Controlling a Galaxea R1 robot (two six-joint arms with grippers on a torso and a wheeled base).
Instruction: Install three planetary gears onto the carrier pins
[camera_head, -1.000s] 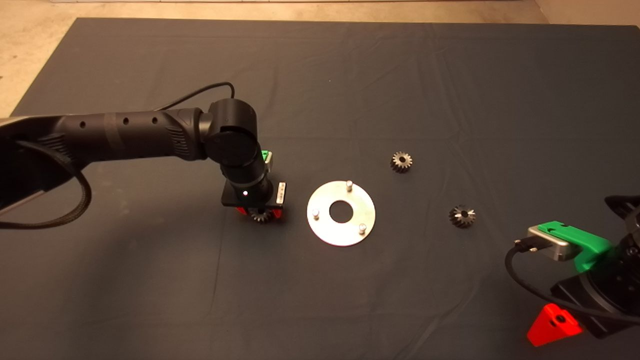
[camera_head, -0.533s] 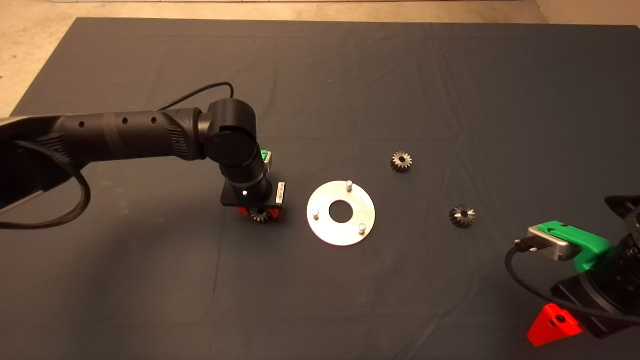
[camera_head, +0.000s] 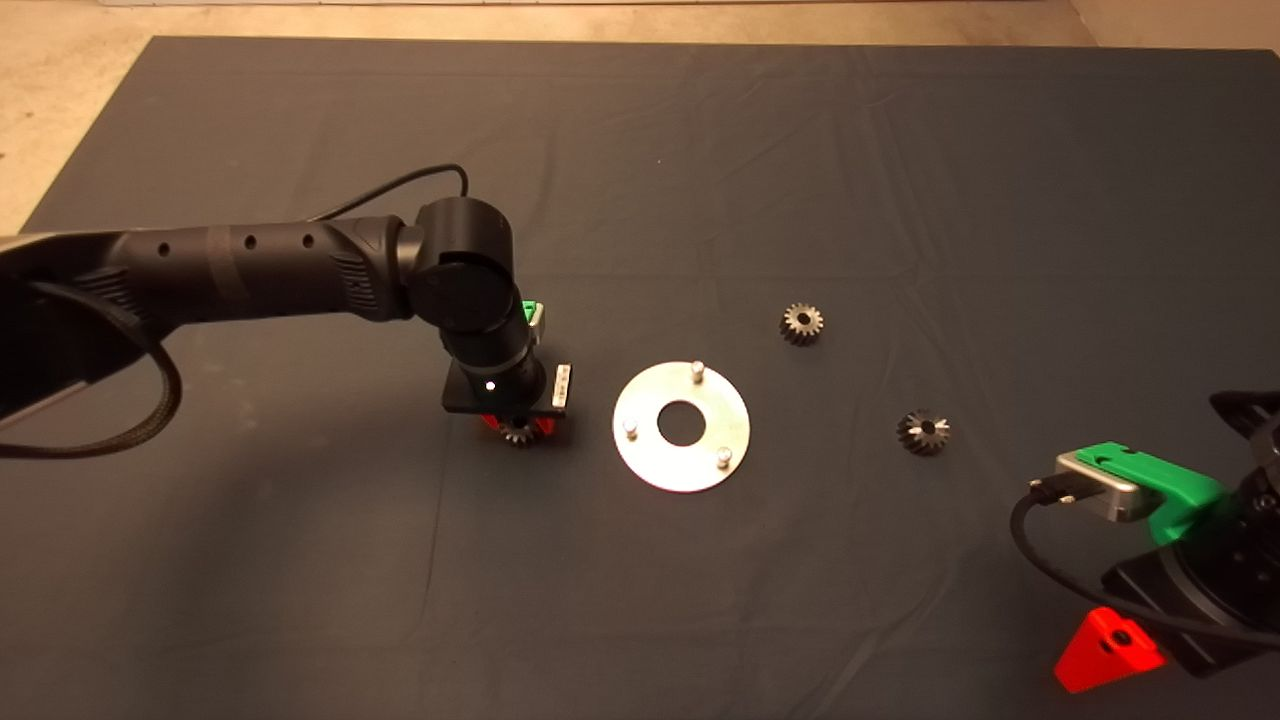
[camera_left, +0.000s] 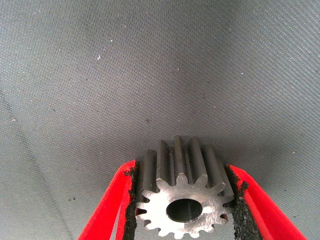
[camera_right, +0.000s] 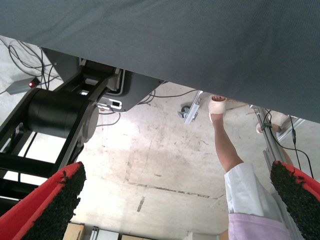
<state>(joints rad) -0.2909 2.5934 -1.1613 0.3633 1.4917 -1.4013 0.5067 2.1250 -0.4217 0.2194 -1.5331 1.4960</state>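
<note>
The red fingers (camera_head: 490, 421) of the left gripper (camera_head: 517, 428) have been drawn closer together around the gear (camera_head: 517, 433) left of the carrier plate (camera_head: 682, 427). About as much of that gear is still seen below the gripper. In the left wrist view, the gear (camera_left: 183, 200) is clamped between both pads (camera_left: 130, 205).

Under me lies the dark mat (camera_head: 300, 560), its cloth faintly creased. On it rests the shiny carrier plate (camera_head: 682, 466) with three upright pins, and well apart to its right two loose gears, one (camera_head: 801, 324) farther back, one (camera_head: 923, 432) nearer.
</note>
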